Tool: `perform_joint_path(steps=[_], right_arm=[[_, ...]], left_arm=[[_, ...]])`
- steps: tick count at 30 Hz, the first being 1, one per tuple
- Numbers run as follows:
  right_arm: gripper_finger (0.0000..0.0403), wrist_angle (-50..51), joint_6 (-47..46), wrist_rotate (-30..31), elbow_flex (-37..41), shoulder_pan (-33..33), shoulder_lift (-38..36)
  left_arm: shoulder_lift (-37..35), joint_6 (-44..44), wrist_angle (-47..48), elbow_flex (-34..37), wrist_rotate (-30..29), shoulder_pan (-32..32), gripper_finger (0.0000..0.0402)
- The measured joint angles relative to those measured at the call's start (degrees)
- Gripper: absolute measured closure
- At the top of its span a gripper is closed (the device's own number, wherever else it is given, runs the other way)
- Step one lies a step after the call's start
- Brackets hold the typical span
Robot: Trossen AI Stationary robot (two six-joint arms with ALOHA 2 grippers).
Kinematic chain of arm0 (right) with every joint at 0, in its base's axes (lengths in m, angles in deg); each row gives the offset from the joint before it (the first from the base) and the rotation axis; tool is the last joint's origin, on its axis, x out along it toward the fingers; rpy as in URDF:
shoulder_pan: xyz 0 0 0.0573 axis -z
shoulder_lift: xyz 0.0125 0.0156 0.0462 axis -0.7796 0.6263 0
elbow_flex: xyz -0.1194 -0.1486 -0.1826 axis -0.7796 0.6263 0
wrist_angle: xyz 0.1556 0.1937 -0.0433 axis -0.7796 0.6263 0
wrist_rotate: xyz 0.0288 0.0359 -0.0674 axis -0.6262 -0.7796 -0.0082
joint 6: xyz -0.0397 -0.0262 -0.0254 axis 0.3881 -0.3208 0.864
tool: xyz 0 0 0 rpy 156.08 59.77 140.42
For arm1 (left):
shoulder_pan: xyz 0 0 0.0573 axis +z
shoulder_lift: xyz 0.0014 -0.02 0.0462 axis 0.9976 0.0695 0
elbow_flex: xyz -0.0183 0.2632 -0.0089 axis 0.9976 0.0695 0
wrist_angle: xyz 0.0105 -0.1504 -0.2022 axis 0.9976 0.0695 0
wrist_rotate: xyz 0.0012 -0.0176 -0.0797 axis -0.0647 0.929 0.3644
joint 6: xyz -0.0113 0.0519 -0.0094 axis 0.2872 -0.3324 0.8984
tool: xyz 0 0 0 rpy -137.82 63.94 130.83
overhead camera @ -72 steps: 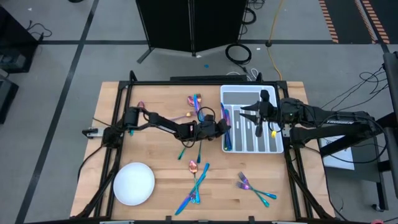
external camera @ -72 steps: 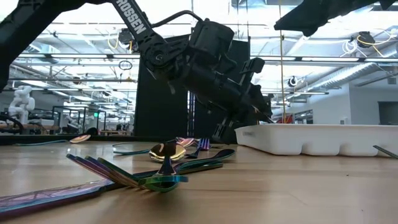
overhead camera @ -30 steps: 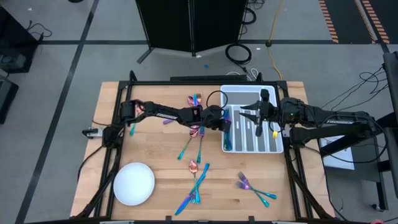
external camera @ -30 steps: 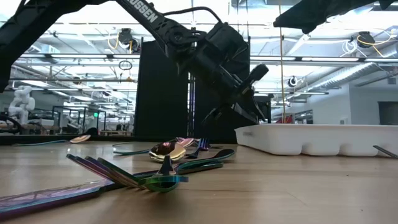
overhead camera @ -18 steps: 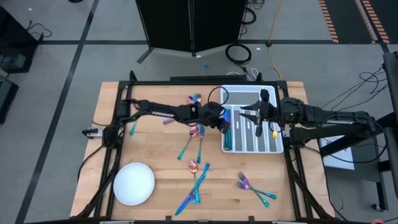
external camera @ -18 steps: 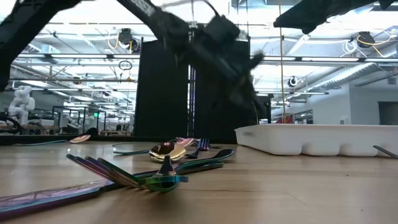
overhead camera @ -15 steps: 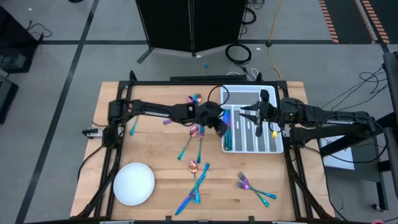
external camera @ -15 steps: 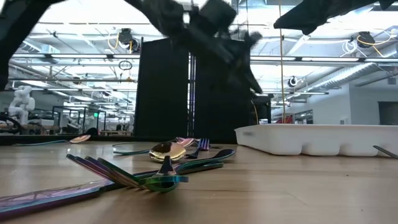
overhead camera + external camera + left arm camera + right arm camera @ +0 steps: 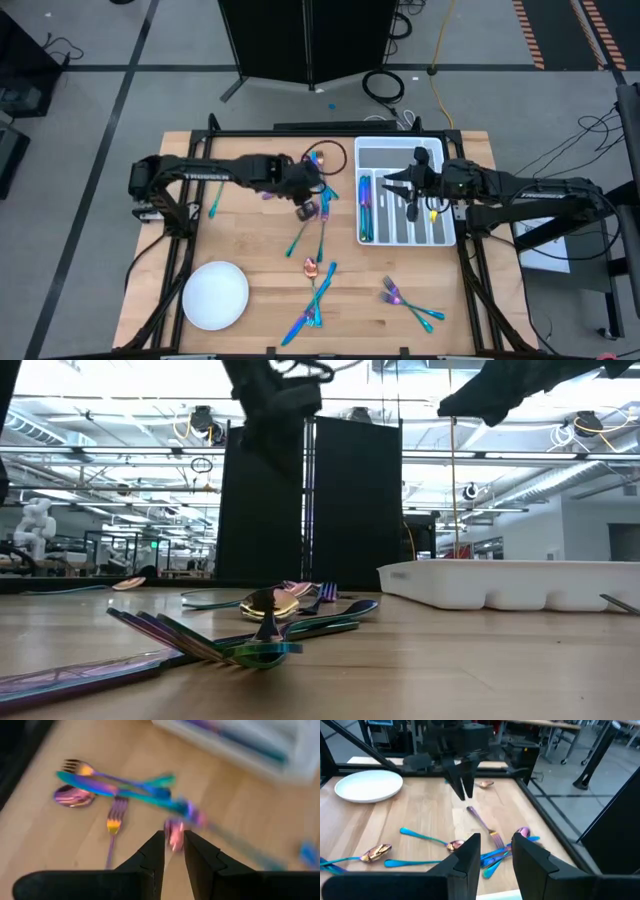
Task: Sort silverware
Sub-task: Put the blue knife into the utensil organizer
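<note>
We see the wooden table w/ the white divided tray at the right-hand side of its far half and the round white plate at the near left corner.

Progress, as we judge it: early-to-mid. A few pieces already lie in the tray's leftmost slot; the other slots look bare or are hidden under the right arm. Most of the silverware is still loose on the wood: a far cluster just left of the tray, a crossed group of spoons and a knife near the middle-front, a pair of forks near the front right, plus one lone piece over by the left arm's base. So roughly two thirds is left to sort.

Left gripper hangs over the mid-table, left of the tray. Its fingers stand a narrow gap apart w/ nothing between them, so it's released, not grasping. In its wrist view a fork and the far cluster lie on the wood just beyond the fingertips, apart from them.

Right gripper hovers above the tray's middle slots, fingers parted and empty; from its wrist view the loose pieces lie well apart, out past the tray's edge.
</note>
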Motion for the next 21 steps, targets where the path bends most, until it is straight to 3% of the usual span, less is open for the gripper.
perform_joint_path(steps=[3, 10, 16, 21], right_arm=[[0.0307, -0.11, -1.10, -0.21, 0.00, -0.01, 1.62], [0.0307, -0.92, -0.32, -0.18, 0.00, 0.00, 5.76], [0.0307, -0.62, -0.13, -0.18, 0.00, -0.01, 7.74], [0.0307, 1.64, -2.33, -0.16, 0.00, 0.01, 9.08]], left_arm=[[0.08, -20.07, 2.42, 1.34, 5.57, 2.63, 0.0329], [4.65, -60.56, -6.74, 3.59, 3.42, 7.44, 0.0329], [12.68, -78.16, -12.45, 3.53, 3.09, 8.70, 0.0329], [18.44, -84.41, -15.81, 2.20, 1.40, 8.56, 0.0329]])
